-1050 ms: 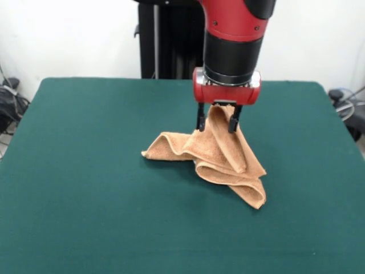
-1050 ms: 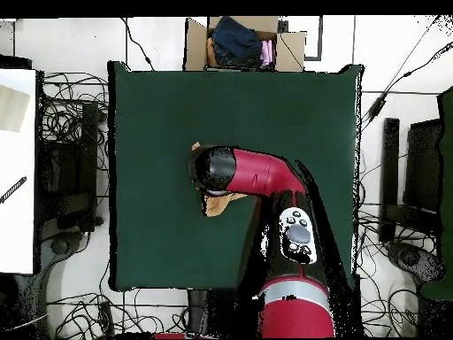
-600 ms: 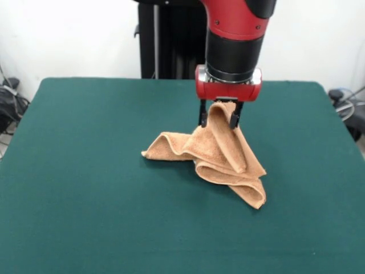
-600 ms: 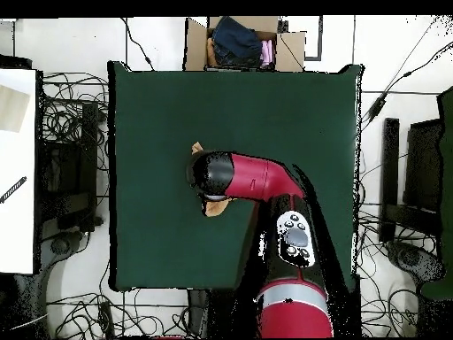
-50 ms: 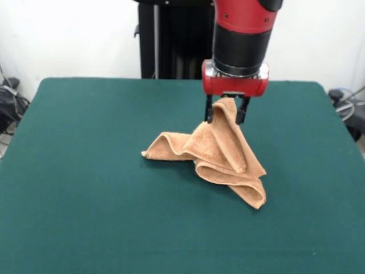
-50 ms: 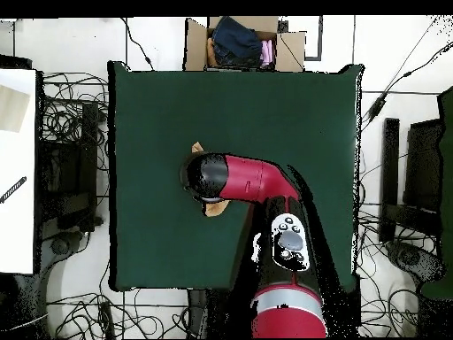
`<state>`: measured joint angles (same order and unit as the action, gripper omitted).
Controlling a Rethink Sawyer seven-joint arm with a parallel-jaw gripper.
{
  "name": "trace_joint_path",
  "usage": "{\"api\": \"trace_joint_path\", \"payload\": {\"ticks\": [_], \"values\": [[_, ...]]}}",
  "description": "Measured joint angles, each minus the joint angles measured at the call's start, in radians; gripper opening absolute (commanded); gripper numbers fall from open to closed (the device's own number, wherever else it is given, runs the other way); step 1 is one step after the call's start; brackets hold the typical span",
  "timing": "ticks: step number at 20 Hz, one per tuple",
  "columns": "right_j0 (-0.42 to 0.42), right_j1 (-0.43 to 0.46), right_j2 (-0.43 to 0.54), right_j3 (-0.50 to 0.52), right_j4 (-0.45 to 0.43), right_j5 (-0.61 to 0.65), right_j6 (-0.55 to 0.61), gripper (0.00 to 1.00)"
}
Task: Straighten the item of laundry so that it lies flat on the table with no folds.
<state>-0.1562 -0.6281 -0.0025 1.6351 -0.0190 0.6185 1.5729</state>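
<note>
While the gripper point(image 5: 226, 111) is open around a peak of the towel point(image 5: 212, 158), you are seeing no readable label.

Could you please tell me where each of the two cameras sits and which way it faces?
Front view: across the table from the robot, facing it; shows the forearm and the gripper open around a peak of the tan towel.
Overhead view: above the table, looking straight down; shows the arm from above, hiding most of the towel.
Shared: table, towel, arm.
</note>
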Motion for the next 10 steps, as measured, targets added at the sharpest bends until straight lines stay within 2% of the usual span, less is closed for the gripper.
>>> {"api": "trace_joint_path", "payload": {"ticks": [10], "values": [[0.024,-0.021,0.000,0.020,0.000,0.000,0.000,1.00]]}}
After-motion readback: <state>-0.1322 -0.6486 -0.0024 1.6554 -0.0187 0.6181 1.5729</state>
